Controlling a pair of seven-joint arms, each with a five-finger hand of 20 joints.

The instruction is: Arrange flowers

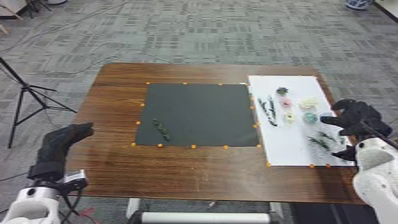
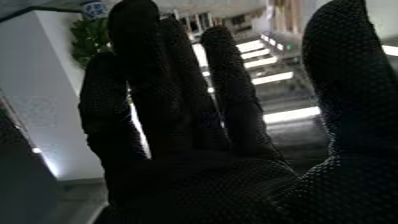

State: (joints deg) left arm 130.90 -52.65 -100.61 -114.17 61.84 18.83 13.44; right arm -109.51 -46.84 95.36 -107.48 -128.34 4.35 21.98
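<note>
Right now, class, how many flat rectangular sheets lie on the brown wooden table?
2: a dark grey sheet near the middle, and a white sheet at the right, its edge partly hidden by the robot's right hand.

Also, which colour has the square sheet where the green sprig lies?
Dark grey, nearly black; the sheet shows best in the head view.

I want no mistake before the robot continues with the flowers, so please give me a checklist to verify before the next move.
1. Sprig on dark mat: ok.
2. Flowers also placed on mat: not ok; pink flower and blue-green flower lie on white sheet.
3. Right hand empty: ok, fingers straight.
4. Left hand away from mat: ok.
5. Sprig fixed in place: cannot tell.
</note>
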